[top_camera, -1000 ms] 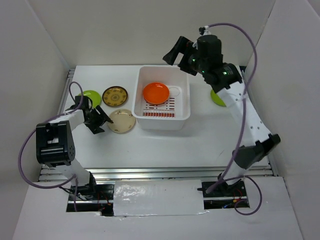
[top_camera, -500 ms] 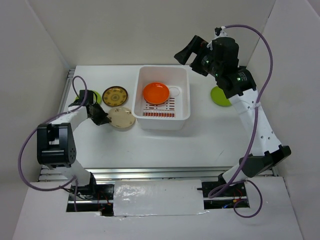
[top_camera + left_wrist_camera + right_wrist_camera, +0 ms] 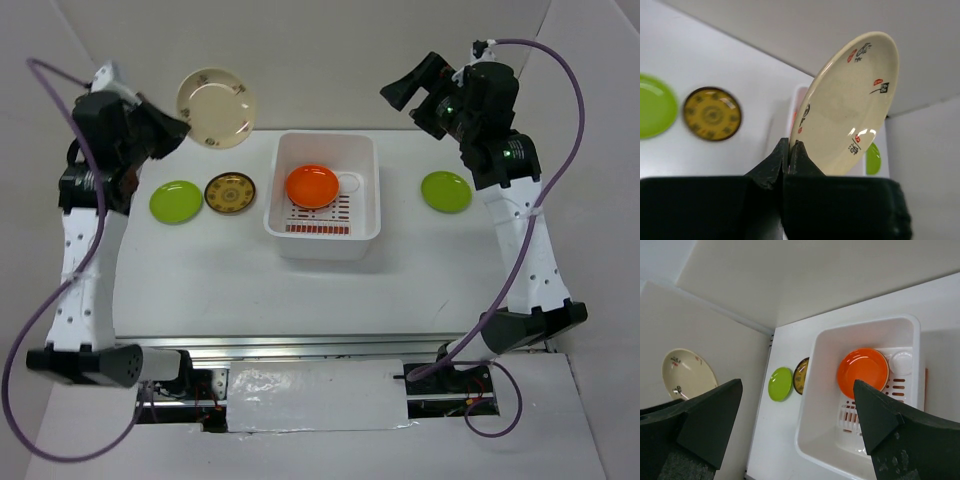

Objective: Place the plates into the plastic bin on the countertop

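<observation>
left arm: reared high at the left rear. left gripper: jaws pinched onto the rim of a cream plate, held aloft and tilted. right arm: raised at the right rear. right gripper: jaws spread wide, pointing leftward.

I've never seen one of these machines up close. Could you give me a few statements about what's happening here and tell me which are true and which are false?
1. The left gripper holds a cream plate in the air, above the countertop. True.
2. The orange plate lies on the countertop beside the plastic bin. False: it lies inside the bin.
3. The right gripper clamps a lime green plate. False: it is open and empty; the right lime green plate lies on the countertop.
4. The brown-and-gold plate lies between the left lime green plate and the bin. True.
</observation>
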